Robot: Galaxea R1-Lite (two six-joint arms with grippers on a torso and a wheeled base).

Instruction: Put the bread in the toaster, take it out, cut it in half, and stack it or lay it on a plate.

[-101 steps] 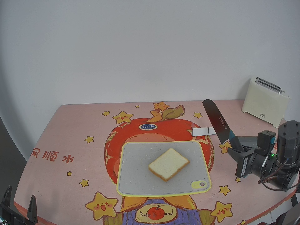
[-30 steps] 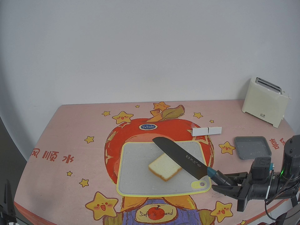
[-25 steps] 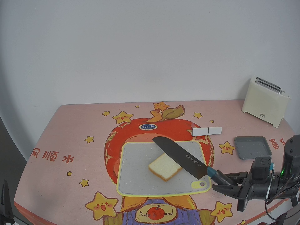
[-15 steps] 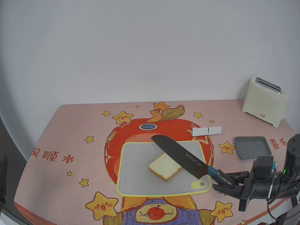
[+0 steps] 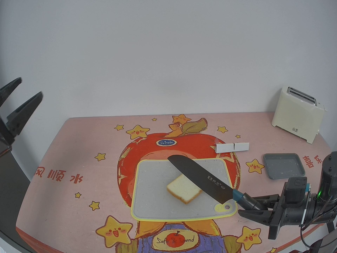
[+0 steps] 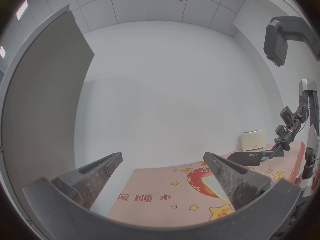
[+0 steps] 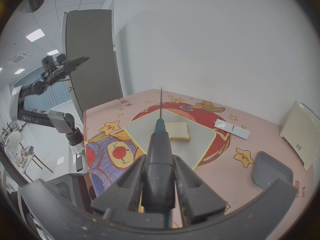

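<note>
Well, the right gripper (image 5: 248, 205) is squeezed tight on the handle of the knife (image 5: 202, 178), near the front right of the table (image 5: 87, 148). In the head view the dark blade lies slanted over the far corner of the bread (image 5: 183, 189), which sits on the gray cutting board (image 5: 151, 194) — I cannot tell if they touch. The right wrist view looks straight along the knife, so the blade is just a thin line above the bread. The left gripper (image 5: 17, 106) is up high at the left, off the table, fingers spread wide — its wrist view looks between them at the wall. The gray plate (image 5: 283, 166) lies near the white toaster (image 5: 297, 115).
</note>
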